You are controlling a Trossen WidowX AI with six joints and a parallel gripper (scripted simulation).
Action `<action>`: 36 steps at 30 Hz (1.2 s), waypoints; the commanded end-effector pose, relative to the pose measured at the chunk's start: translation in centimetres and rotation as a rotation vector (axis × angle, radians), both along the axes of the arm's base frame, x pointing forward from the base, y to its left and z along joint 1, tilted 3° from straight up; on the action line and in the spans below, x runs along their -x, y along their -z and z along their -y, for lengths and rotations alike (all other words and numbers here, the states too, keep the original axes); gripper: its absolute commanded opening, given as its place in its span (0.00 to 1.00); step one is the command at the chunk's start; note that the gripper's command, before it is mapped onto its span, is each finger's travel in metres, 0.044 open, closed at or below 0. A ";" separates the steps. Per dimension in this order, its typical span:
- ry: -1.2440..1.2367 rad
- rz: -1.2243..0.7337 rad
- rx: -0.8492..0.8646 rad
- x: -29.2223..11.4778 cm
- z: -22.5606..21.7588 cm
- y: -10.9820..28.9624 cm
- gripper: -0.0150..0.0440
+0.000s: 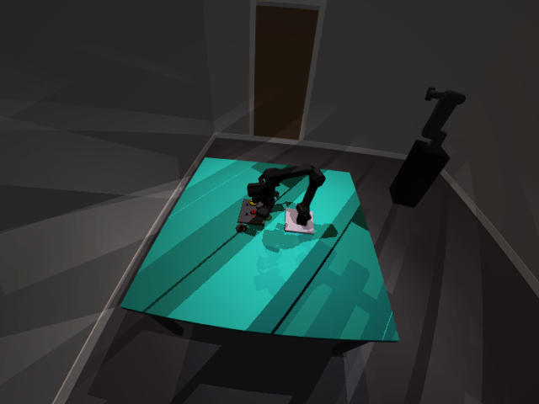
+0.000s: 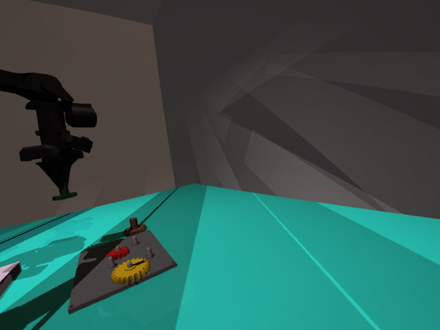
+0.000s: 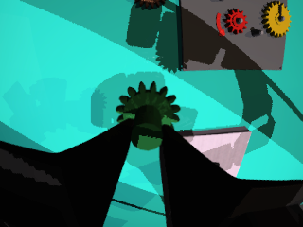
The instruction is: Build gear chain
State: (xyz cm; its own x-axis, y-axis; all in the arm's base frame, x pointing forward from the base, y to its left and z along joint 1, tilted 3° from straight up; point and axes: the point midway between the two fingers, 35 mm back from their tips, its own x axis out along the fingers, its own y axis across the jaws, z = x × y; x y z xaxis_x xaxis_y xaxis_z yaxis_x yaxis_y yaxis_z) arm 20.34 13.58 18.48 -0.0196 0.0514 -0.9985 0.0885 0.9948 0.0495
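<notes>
My gripper [image 2: 64,186] [image 3: 147,128] is shut on the knob of a green gear [image 2: 67,196] [image 3: 148,98], held level in the air beside the board. The grey board [image 1: 243,219] [image 2: 83,291] [image 3: 204,38] lies flat on the table. On it sit the red gear [image 1: 253,212] [image 2: 120,252] [image 3: 234,21] and the larger yellow gear [image 1: 251,203] [image 2: 130,271] [image 3: 270,21] with its black stripe. Three empty pegs show in the exterior view: one near the brown gear's side, one right of the yellow gear and one left of it. A brown gear [image 1: 241,227] [image 2: 135,229] [image 3: 151,3] with a knob stands just off the board's edge.
The arm's base stands on a pale pink slab [image 1: 292,225] [image 2: 7,275] [image 3: 222,151] beside the board. The arm hides part of the board in the top view. Dark shadows cross the table and the board. Another arm stands on a pedestal [image 1: 418,173] away from the table.
</notes>
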 end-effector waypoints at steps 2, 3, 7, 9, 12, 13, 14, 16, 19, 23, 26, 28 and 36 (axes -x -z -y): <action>-0.004 0.000 -0.003 0.1 0.1 -0.5 0.25; -0.004 0.000 -0.003 0.0 0.1 -0.5 0.25; -0.004 0.002 -0.002 -0.7 0.5 -0.1 0.25; -0.004 0.002 -0.002 -1.1 0.8 0.0 0.25; 0.007 0.002 -0.003 -1.6 1.1 0.3 0.25; 0.011 0.002 -0.003 -1.7 1.3 0.4 0.25; 0.015 0.002 -0.003 -1.9 1.4 0.5 0.25; 0.022 0.002 -0.004 -2.2 1.6 0.6 0.25; 0.025 0.003 -0.004 -2.7 2.0 0.9 0.25; 0.023 0.004 -0.003 -3.3 2.6 1.3 0.25; 0.022 0.005 -0.002 -3.8 3.0 1.6 0.25; 0.021 0.005 -0.001 -4.2 3.3 1.8 0.25; 0.018 0.007 0.001 -5.4 4.6 2.6 0.25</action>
State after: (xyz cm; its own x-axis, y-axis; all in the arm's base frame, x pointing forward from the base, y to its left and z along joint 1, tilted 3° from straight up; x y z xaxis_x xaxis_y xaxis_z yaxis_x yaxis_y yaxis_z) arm 25.38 9.38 16.34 -0.0074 0.0535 -0.9985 0.1095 0.9926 0.0524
